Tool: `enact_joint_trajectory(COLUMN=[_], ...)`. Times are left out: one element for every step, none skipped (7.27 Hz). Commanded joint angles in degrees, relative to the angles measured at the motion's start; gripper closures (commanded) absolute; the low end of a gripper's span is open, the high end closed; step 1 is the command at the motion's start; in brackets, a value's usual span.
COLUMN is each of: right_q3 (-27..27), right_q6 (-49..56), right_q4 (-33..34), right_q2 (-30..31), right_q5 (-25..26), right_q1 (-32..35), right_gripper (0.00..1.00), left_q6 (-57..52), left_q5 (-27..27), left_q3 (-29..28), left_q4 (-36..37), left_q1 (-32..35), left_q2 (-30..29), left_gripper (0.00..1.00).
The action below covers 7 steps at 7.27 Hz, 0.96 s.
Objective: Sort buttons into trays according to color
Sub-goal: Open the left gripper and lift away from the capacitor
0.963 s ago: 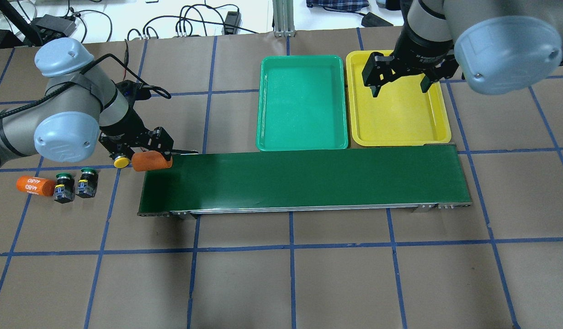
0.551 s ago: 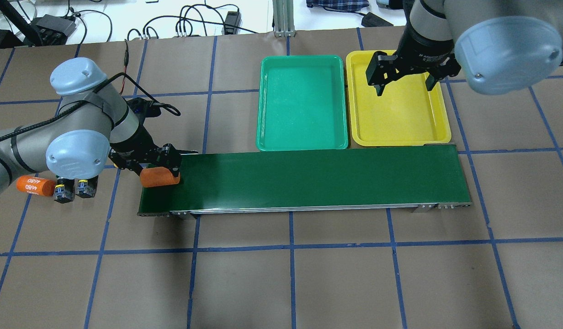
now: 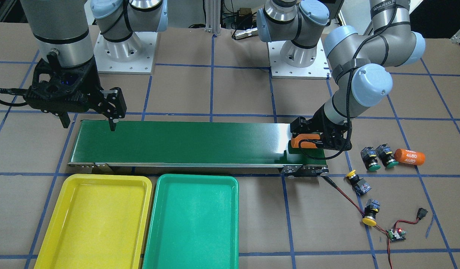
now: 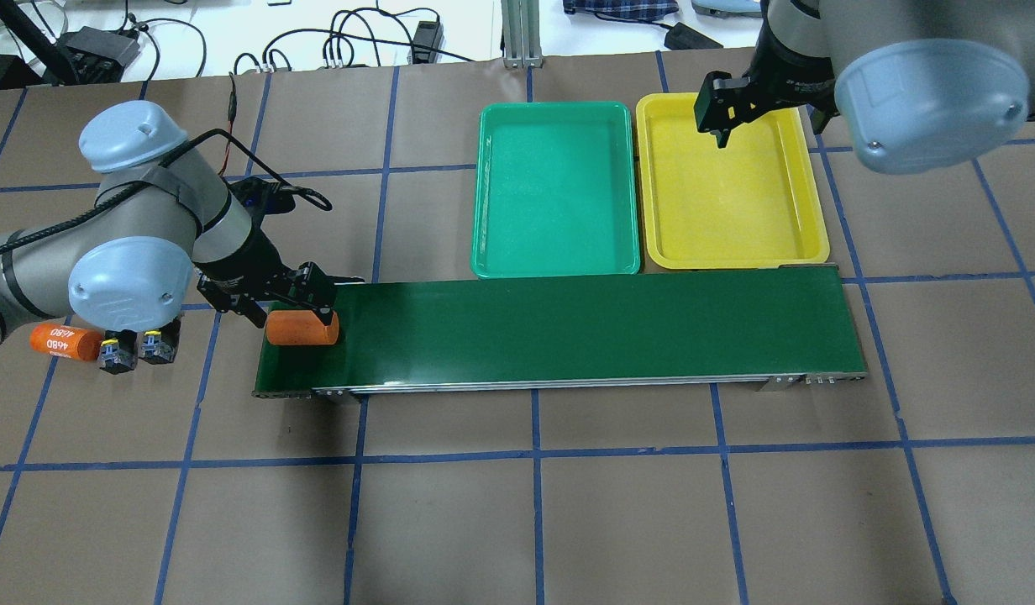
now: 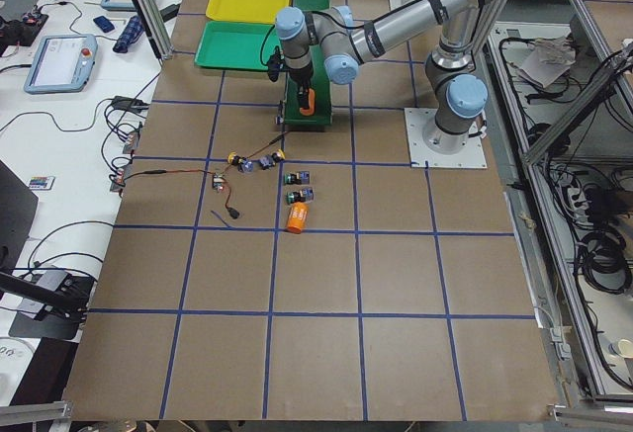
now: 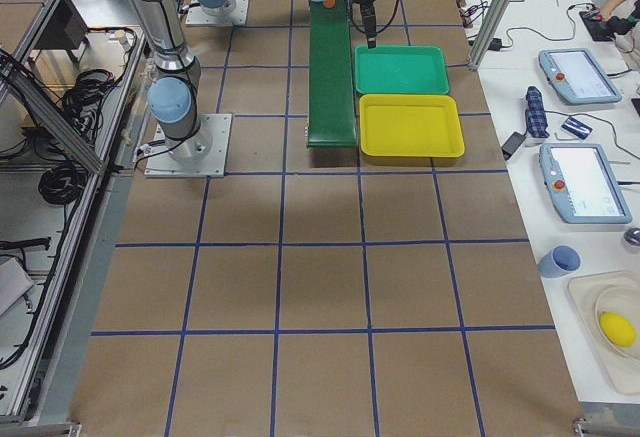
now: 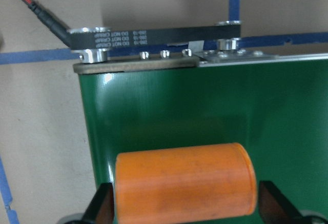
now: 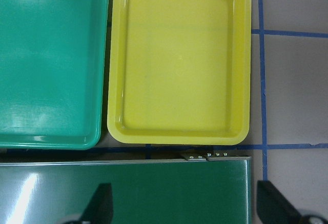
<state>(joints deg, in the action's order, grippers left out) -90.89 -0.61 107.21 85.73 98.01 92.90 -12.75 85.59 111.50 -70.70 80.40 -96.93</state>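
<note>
Brown-paper table (image 3: pixel 215 93) w/ blue tape grid carries long dark-green conveyor belt (image 3: pixel 185 142), yellow plastic tray (image 3: pixel 92 220), green plastic tray (image 3: pixel 192 224), four black-bodied push-buttons (image 3: pixel 367 154), orange "4680" cylinder (image 3: pixel 410 157).

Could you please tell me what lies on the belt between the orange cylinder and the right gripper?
Nothing: the conveyor belt is bare from orange cylinder to right gripper, seen in the front-facing view.

Silver-grey arms (image 4: pixel 152 197), pale-blue joint caps (image 4: pixel 127 281)
</note>
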Motion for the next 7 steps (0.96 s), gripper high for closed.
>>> enact_joint_trajectory(right_q3=[-0.08, -0.08, -0.16, -0.16, -0.16, -0.08, -0.08], right_q6=[0.0, 0.26, 0.87, 0.96, 1.05, 1.49, 1.58], right_q4=[-0.07, -0.16, -0.24, -0.68, -0.95, -1.73, -2.0], right_q2=[-0.04, -0.04, 0.05, 0.4, 0.75, 0.75, 0.75], right_q5=[-0.45, -0.54, -1.85, -2.73, -2.83, -2.74, -2.83], right_q1=[0.0, 0.0, 0.18, 0.18, 0.18, 0.18, 0.18], right_gripper=[0.0, 0.0, 0.0, 0.0, 0.0, 0.0, 0.0], left_q6=[0.01, -0.86, -1.3, -3.31, -9.86, -17.32, -20.78], left_q5=[0.27, 1.14, 6.64, 7.91, 8.01, 8.01, 8.01], left_q3=[-8.0, -10.23, -11.38, -11.31, -11.13, -11.13, -11.3], left_q4=[-9.84, -10.15, -9.89, -8.24, -3.0, 1.23, 3.62], left_q1=[-1.11, -3.64, -9.15, -14.25, -16.65, -17.63, -21.21], left_q2=[2.87, 2.8, 1.14, -0.01, -1.41, -3.34, -5.36], left_gripper=[0.0, 0.0, 0.0, 0.0, 0.0, 0.0, 0.0])
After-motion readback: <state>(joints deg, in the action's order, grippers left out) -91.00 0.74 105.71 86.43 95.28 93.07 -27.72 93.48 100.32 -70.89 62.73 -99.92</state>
